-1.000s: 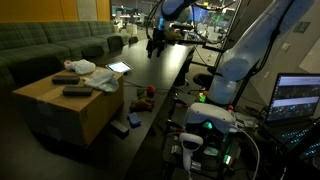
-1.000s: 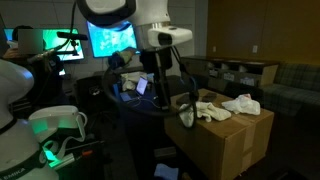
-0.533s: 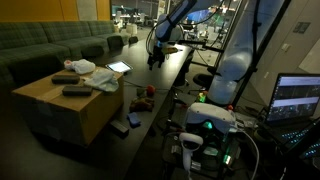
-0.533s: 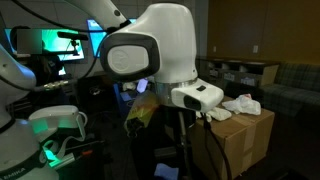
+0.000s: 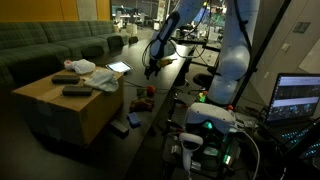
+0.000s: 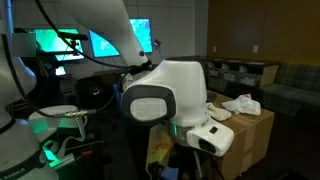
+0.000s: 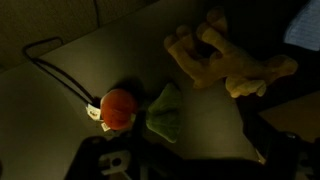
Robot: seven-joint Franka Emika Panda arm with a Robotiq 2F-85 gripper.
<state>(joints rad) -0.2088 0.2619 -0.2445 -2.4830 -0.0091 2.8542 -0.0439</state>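
My gripper [image 5: 150, 68] hangs from the white arm over the long black table [image 5: 172, 72]. It is open and holds nothing. In the wrist view its dark fingers stand wide apart at the bottom edge, gripper [image 7: 195, 168]. Below it, on a dim grey surface, lie an orange-red ball-like toy [image 7: 117, 108], a green cloth piece [image 7: 165, 112] touching it, and a tan plush toy [image 7: 225, 55] further off. A thin black cable [image 7: 55, 72] runs to the red toy. In an exterior view the arm's big white joint [image 6: 172, 96] fills the middle and hides the gripper.
A cardboard box [image 5: 62, 108] [image 6: 245, 132] beside the table carries white cloths [image 5: 80, 68] [image 6: 240, 103] and dark blocks [image 5: 76, 92]. A tablet [image 5: 119, 68] lies behind it, small red items [image 5: 148, 92] on the table. A sofa [image 5: 45, 45], a laptop [image 5: 297, 98] and a green-lit device [image 5: 210, 122] surround the arm.
The arm has swung down and toward the red toy, lowering the gripper. In the other exterior view its joint has come close to the camera. The gripper stays open.
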